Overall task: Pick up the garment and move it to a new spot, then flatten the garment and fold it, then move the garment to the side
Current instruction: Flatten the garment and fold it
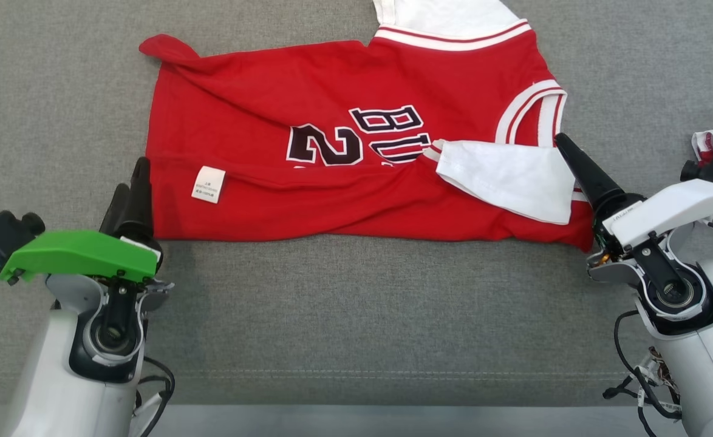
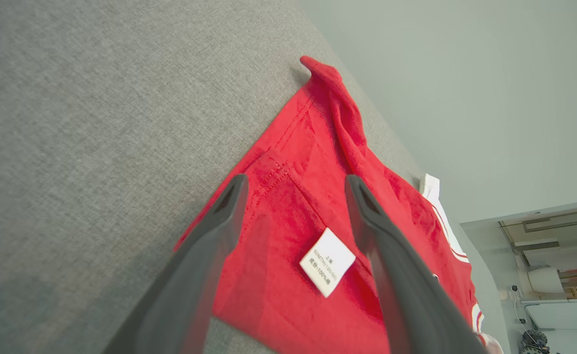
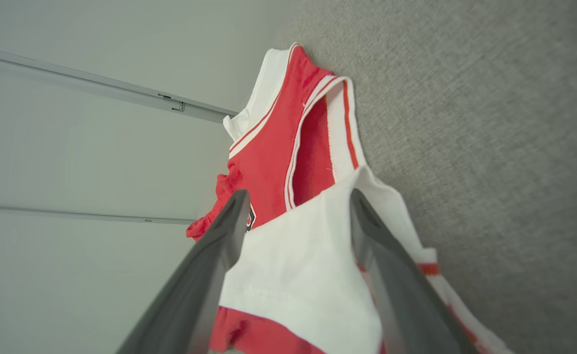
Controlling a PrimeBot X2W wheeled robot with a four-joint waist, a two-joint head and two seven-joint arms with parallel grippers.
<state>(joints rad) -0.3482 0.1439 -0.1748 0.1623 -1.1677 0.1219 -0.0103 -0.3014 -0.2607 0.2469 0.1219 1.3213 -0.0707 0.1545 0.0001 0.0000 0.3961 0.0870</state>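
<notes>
Grey fabric surface (image 1: pixel 356 303), red jersey (image 1: pixel 344 152) — left claw (image 2: pixel 296 182), right claw (image 3: pixel 296 194) spread wide, empty

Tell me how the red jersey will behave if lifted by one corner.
Probably floppy: the red jersey lies creased and folded over itself, so it should sag from any pinch. Likely light: thin cloth. Pushed, it may bunch on the textured grey surface.

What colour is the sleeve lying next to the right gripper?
The sleeve is white, lying on the red garment; clearest in the head view.
</notes>
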